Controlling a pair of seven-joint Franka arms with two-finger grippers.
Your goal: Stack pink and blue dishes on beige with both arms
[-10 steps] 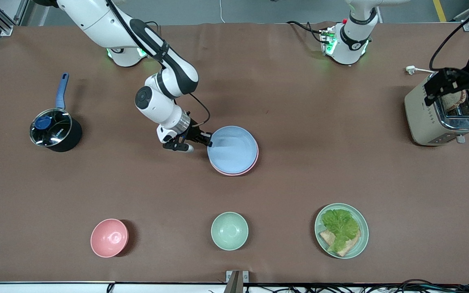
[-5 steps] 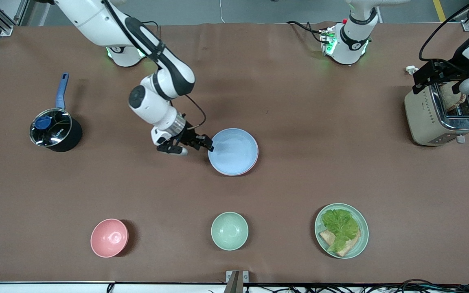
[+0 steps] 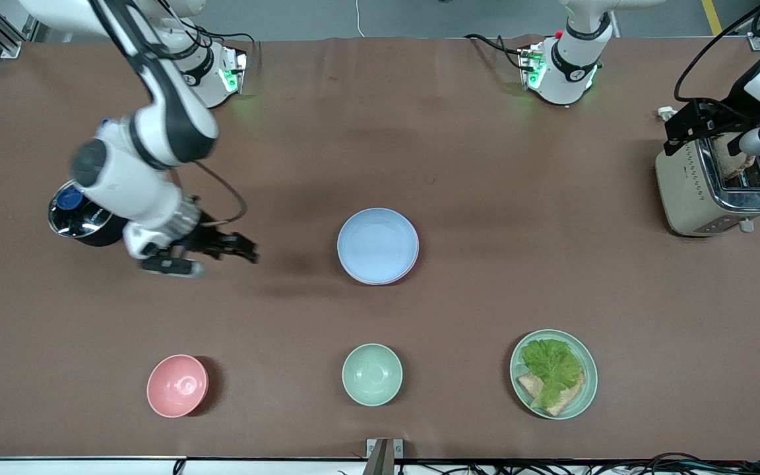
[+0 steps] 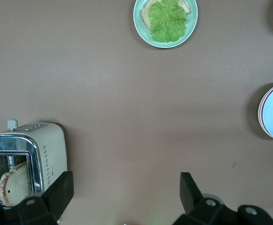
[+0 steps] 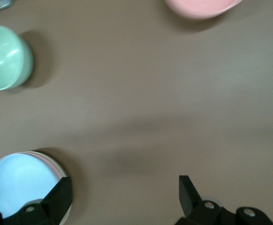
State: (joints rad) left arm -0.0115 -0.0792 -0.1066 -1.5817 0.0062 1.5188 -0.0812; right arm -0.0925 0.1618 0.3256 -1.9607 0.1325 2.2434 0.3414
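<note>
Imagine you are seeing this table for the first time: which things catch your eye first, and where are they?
At mid-table sits the plate stack, the blue plate on top with a pink rim just showing beneath. The right tool hangs open over bare table between that stack and the lidded pot. The left tool, also open, hovers over the toaster at the left arm's end.

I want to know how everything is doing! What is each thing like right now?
blue plate: top of the stack
pink plate: under it
right gripper: open, empty
left gripper: open, above toaster
toaster: bread inside
pot: lidded
pink bowl: empty
green bowl: empty
</note>
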